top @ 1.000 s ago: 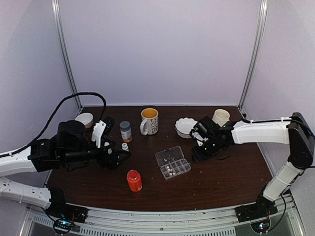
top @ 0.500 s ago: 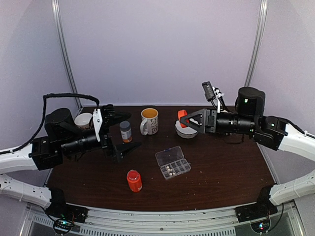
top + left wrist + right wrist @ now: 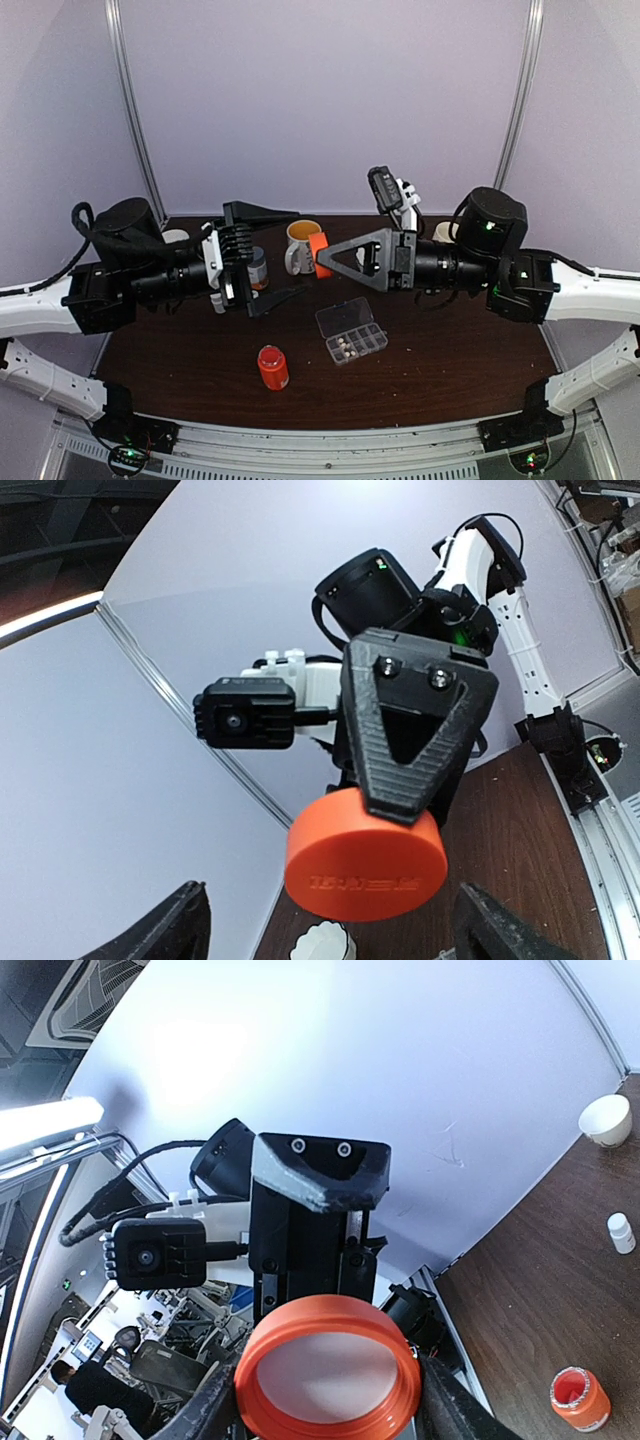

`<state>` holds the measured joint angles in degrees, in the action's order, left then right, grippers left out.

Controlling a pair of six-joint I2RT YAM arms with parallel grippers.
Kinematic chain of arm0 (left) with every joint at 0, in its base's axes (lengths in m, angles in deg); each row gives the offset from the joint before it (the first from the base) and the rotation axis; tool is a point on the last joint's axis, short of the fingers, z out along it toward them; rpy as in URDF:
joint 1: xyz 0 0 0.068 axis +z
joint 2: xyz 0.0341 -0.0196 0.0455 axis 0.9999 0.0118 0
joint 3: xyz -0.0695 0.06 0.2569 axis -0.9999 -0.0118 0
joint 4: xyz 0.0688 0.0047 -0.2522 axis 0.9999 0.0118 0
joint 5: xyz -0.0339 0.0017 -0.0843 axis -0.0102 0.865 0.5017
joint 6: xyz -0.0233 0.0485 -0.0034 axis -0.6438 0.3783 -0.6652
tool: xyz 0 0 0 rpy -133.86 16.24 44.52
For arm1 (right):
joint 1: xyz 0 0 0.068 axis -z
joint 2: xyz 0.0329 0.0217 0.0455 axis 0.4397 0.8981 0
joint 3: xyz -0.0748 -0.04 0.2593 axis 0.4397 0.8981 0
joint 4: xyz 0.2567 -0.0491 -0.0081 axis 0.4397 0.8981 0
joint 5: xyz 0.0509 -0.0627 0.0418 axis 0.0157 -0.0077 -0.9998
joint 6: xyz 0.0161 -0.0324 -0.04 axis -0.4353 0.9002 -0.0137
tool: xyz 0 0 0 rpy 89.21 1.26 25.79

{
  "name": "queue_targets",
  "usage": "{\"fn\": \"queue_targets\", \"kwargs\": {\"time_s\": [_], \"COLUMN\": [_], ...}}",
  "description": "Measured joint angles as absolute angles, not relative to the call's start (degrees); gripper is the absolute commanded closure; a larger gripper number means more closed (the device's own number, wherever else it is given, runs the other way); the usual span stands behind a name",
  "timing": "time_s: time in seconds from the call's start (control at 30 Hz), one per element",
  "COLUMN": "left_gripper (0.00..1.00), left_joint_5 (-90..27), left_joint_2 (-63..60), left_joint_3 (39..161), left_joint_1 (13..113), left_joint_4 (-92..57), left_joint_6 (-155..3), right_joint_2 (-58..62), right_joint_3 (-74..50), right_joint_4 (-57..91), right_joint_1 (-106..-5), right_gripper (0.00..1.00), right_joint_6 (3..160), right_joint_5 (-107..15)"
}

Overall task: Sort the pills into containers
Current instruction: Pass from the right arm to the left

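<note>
My right claw (image 3: pixel 322 262) clamps round orange plastic cap (image 3: pixel 365 870); left claw (image 3: pixel 268 255) wide. Best parked beside open orange bottle (image 3: pixel 272 367).

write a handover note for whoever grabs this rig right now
Left pincer: open, empty, raised, facing the right one.
Right pincer: shut on the orange cap, held in the air.
The orange bottle stands uncapped near the front edge; the pill box lies to its right, with a few pills in its near compartments.
Done: cap off.
Left: probably more sorting; the bottle's contents cannot be seen.
</note>
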<state>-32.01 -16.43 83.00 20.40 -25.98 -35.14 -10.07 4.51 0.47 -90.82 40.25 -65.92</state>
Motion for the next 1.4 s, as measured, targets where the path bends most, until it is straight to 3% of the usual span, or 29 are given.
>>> {"fn": "queue_targets", "kwargs": {"time_s": [0.1, 0.47, 0.8, 0.9, 1.03, 1.13, 1.4], "left_gripper": [0.25, 0.26, 0.43, 0.44, 0.50, 0.52, 0.50], "left_joint_5": [-31.8, -31.9, -32.6, -33.1, -33.7, -35.1, -41.3], "left_joint_2": [-16.2, -15.8, -15.8, -15.9, -16.0, -16.1, -24.1], "left_joint_3": [83.3, 84.0, 84.0, 84.0, 84.0, 84.0, 80.4], "left_joint_1": [19.9, 18.7, 18.2, 18.2, 18.2, 18.1, 18.1], "left_joint_4": [-25.5, -24.4, -24.5, -24.5, -24.4, -24.1, -20.1], "left_joint_6": [-33.6, -30.9, -30.1, -30.1, -30.4, -32.7, -48.1], "right_joint_2": [-9.0, -7.6, -5.7, -5.4, -5.2, -5.3, -11.1], "right_joint_3": [4.0, 3.8, 3.6, 3.6, 3.6, 3.6, 6.6], "right_joint_4": [-0.8, -4.4, -5.6, -6.1, -6.7, -6.7, 0.7], "right_joint_1": [-91.5, -92.7, -93.0, -93.1, -93.1, -93.2, -93.3], "right_gripper": [0.57, 0.57, 0.57, 0.48, 0.17, 0.02, 0.00], "right_joint_6": [39.7, 38.1, 37.1, 36.9, 36.9, 38.0, 48.0], "right_joint_5": [-65.9, -65.5, -65.2, -65.2, -65.2, -64.8, -56.9]}}
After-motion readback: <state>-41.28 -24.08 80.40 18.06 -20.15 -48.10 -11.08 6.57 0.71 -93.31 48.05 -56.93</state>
